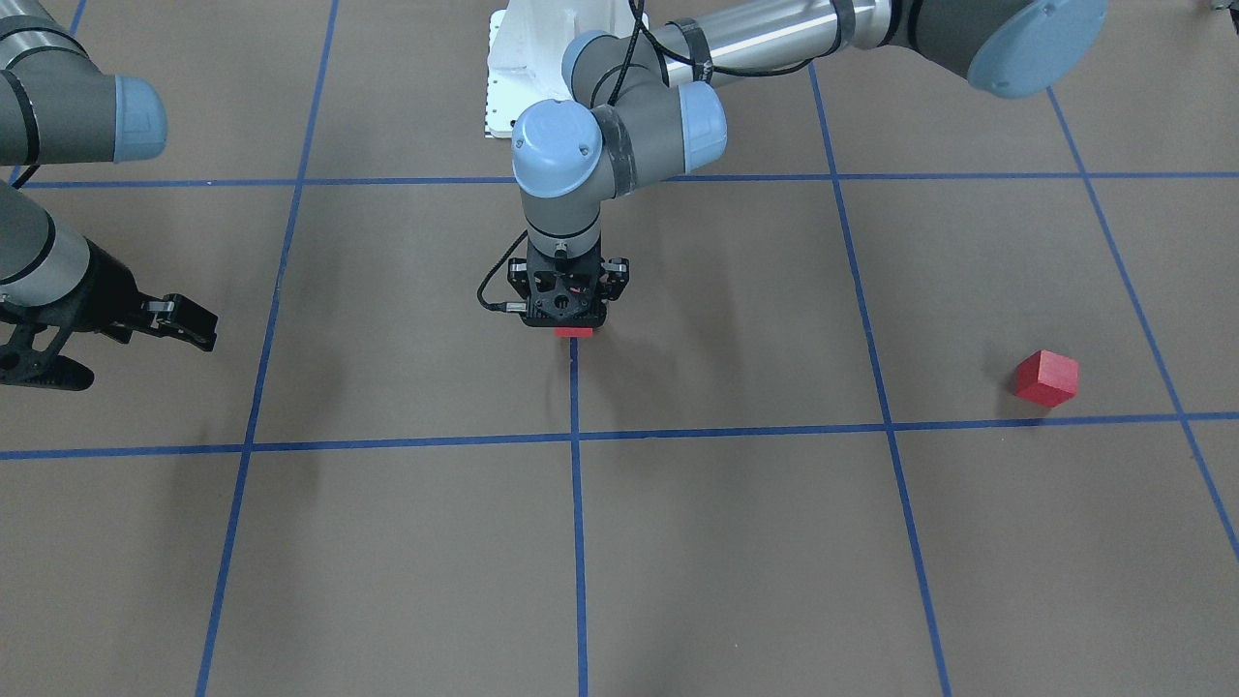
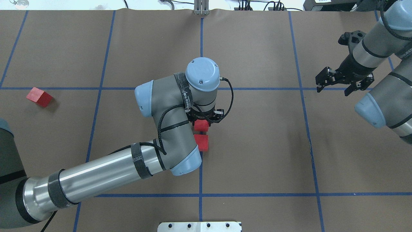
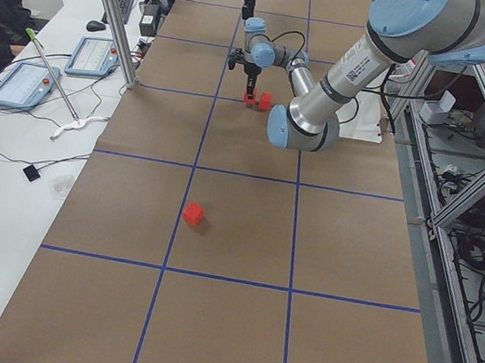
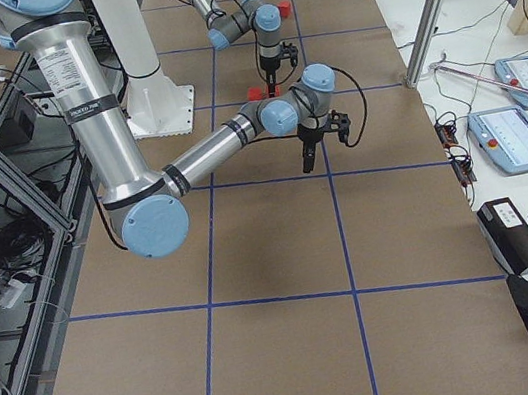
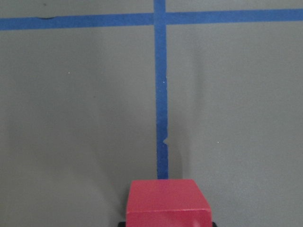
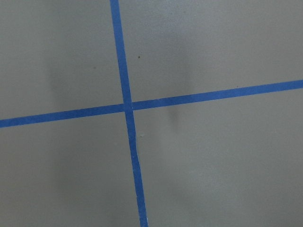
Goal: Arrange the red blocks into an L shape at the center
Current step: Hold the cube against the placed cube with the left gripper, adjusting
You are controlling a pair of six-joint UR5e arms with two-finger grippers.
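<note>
my left hand (image 1: 571, 319) is clamped on one small matte red cube (image 2: 201, 125) at the brown tabletop's centre (image 2: 244, 138), just beside a second red cube (image 2: 202, 142); right hand (image 2: 333, 84) spread open, far right.

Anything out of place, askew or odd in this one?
One stray red block lies far off on the robot's left, turned askew to the tape grid. The other two are at the center: the gripped block in the left gripper and the resting block.
</note>
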